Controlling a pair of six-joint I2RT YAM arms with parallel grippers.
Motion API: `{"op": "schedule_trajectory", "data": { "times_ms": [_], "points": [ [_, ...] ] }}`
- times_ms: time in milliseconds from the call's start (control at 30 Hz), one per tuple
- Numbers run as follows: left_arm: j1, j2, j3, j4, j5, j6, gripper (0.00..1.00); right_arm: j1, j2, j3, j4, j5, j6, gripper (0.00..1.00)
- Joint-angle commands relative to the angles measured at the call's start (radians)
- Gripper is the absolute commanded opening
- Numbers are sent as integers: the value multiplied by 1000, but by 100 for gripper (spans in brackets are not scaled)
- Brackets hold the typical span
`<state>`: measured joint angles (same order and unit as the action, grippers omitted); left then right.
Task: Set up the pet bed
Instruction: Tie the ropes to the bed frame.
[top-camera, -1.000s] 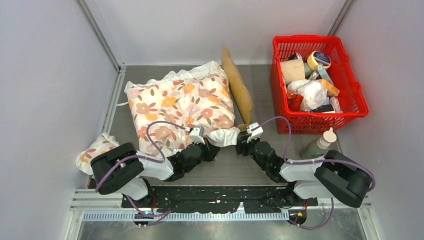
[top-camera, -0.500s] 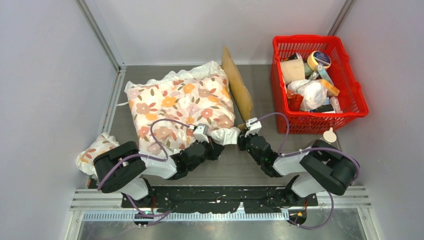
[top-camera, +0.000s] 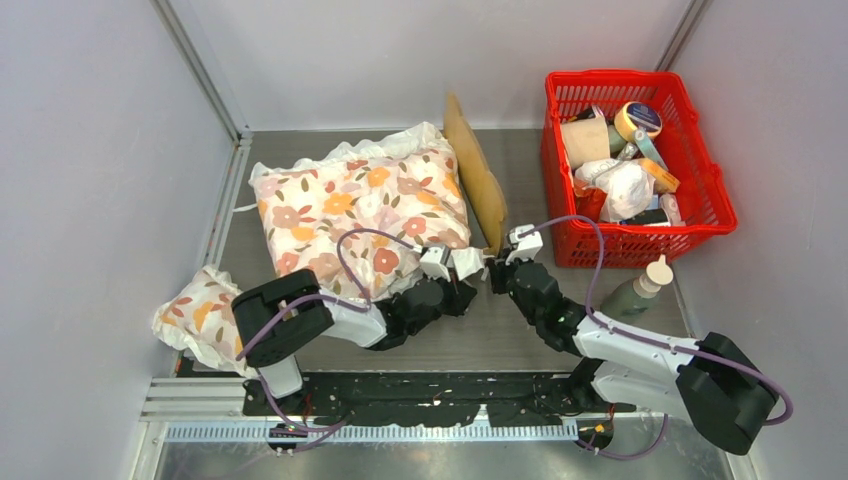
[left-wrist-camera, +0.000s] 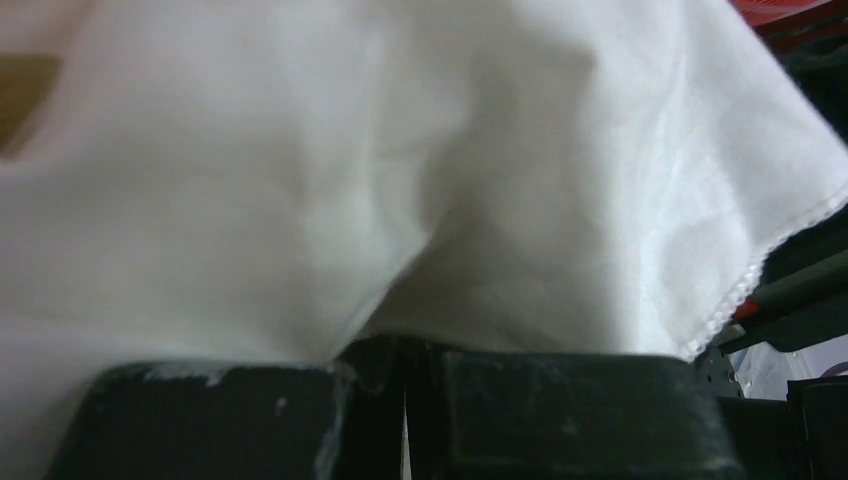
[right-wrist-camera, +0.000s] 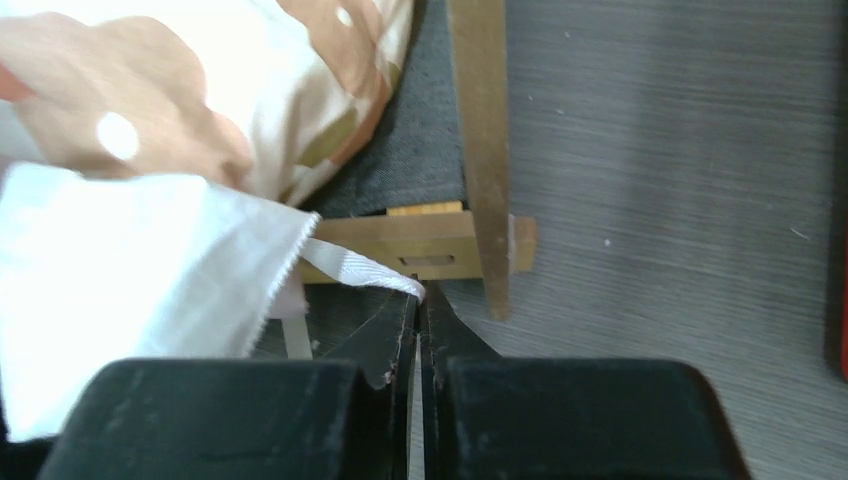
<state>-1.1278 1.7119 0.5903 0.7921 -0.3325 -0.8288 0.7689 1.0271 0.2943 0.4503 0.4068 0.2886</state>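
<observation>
Two grippers work at the same spot, the near right corner of the white floral-print cushion with a frilled white border. The left gripper is clenched with the plain white cloth bunched into its closed fingers. The right gripper pinches only the thin ribbed strap at the cloth's corner at the very tip of its fingers.

Under the cushion lies the small light-wood pet bed frame with a scalloped headboard and dark grey fabric surface. It sits mid-desk toward the far edge, left of the red plastic basket in the far right corner. Only the headboard, one side rail and a sliver of grey show.

The weakest point looks to be the right pinch: so little strap is held that any tug may let it slide free. Uneven pulling by the two arms could twist the cushion so it rides over the rail instead of seating inside it. The frame looks light, so a hard drag on the cloth might shift or tip it. The right fingertips sit just beside the frame's wooden corner joint and could snag there. The grey-green squeeze bottle with a white cap stands near the right forearm by the right edge, so a wide elbow swing could topple it.
</observation>
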Motion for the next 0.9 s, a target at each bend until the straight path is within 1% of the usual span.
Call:
{"op": "schedule_trajectory", "data": {
  "times_ms": [0,133,233,433,533,667,767,833,867],
  "points": [
    [-22,44,70,109,3,46,0,-26,1,35,-122,13,17,7],
    [-30,81,117,141,34,49,0,-52,2,14,-115,-19,49,8],
    [-39,93,118,198,43,51,0,-75,-6,-6,-117,-40,74,11],
    [-40,78,128,204,62,60,0,-99,-5,-87,-47,-134,168,13],
    [-40,70,131,208,65,52,0,-100,10,-108,-26,-152,193,14],
    [-40,69,144,210,80,30,0,-100,44,-145,52,-185,233,13],
    [-40,68,138,233,81,8,0,-100,76,-183,144,-244,265,12],
    [-40,68,123,265,79,-11,0,-100,77,-205,179,-267,281,18],
    [-40,68,117,274,78,-24,0,-100,70,-208,170,-279,281,26]
  ]
}}
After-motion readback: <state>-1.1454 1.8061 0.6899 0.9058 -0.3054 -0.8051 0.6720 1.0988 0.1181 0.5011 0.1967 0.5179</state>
